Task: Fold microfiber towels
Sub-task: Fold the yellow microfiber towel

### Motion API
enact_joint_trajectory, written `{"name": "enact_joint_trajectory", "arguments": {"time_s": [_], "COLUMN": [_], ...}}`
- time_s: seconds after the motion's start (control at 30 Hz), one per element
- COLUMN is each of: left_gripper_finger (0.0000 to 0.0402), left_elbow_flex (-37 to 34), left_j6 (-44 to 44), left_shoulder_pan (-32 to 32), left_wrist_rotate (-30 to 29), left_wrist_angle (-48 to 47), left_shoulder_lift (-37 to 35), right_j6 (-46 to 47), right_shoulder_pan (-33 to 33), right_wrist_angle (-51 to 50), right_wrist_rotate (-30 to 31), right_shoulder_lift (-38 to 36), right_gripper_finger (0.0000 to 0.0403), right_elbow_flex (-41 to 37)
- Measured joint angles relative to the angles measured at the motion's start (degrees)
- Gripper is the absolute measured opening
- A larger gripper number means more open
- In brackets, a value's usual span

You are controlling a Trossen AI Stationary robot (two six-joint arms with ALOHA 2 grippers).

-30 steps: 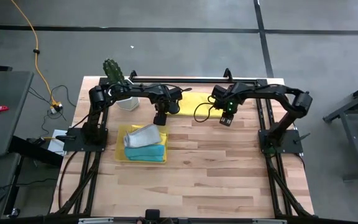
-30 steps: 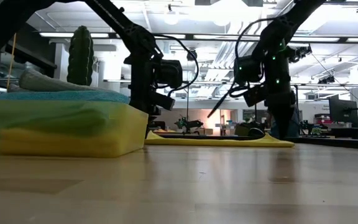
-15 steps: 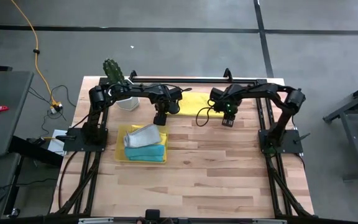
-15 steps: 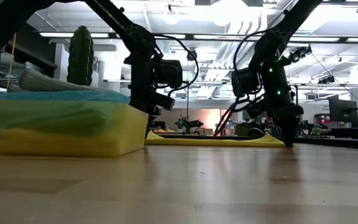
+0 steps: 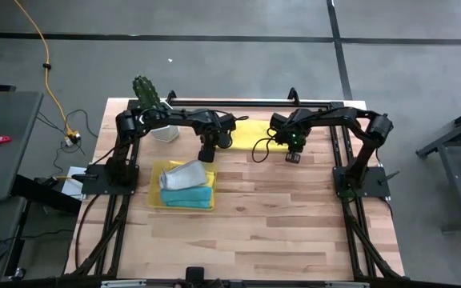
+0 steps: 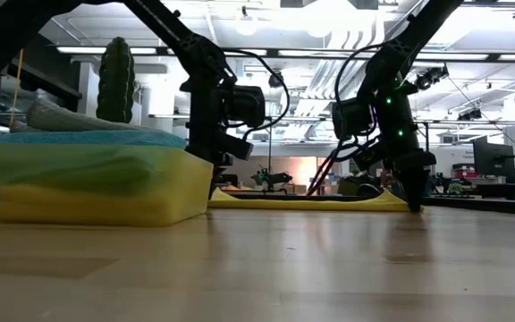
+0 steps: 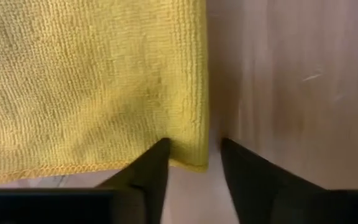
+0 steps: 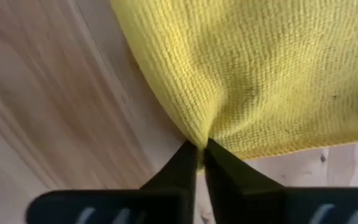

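A bright yellow microfiber towel (image 5: 250,132) lies flat on the table's far middle. My left gripper (image 7: 191,149) points down at the towel's near left corner (image 7: 194,158). It is open, with one finger over the cloth and the other over bare wood. My right gripper (image 8: 202,152) points down at the near right corner and is shut on it. In the low view the towel (image 6: 311,202) is a thin strip between the two grippers. More folded towels, a grey one (image 5: 184,174) and a turquoise one (image 5: 189,194), lie in the yellow tray (image 5: 155,200). My left gripper has its fingers on either side of the towel's corner; I cannot tell whether they touch the cloth. My right gripper pinches the towel's near right corner (image 8: 205,134) between its two fingertips, coming from above and pointing down. The cloth puckers into a small ridge at the pinch. The rest of the towel lies on the table.
The translucent yellow tray sits left of centre, near my left gripper. A cactus (image 5: 144,90) and a white pot (image 5: 164,133) stand at the far left. Bare wood (image 5: 278,216) stretches across the near half of the table.
My right gripper has come down onto the towel's near right corner and now stands with its tips at the table. My left gripper has kept its place over the near left corner.
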Motion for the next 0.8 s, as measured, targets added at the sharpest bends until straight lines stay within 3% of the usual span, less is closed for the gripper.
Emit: {"name": "enact_joint_trajectory", "arguments": {"time_s": [0.2, 0.37, 0.53, 0.8], "left_gripper_finger": [0.0015, 0.0007, 0.0004, 0.0002], "left_elbow_flex": [-0.1, -0.3, -0.3, -0.3], "left_j6": [-1.0, -2.1, -4.0, -4.6], "left_shoulder_pan": [0.1, 0.8, 2.1, 3.4], "left_wrist_rotate": [-0.2, -0.5, 3.4, 4.4], "left_wrist_angle": [0.2, 0.1, -2.1, -3.8], "left_shoulder_lift": [-0.4, -2.3, -4.6, -7.7], "right_j6": [0.7, 2.8, 6.0, 12.2], "right_shoulder_pan": [0.0, 0.0, -0.6, -6.3], "right_wrist_angle": [-2.0, -5.8, -7.7, -8.1], "right_wrist_rotate": [-0.5, -6.0, -13.0, -19.5], "right_shoulder_lift": [-1.1, -4.5, -9.4, -14.8], "right_gripper_finger": [0.0004, 0.0001, 0.0001, 0.0000], "right_elbow_flex": [-0.2, -0.2, -0.2, -0.2]}}
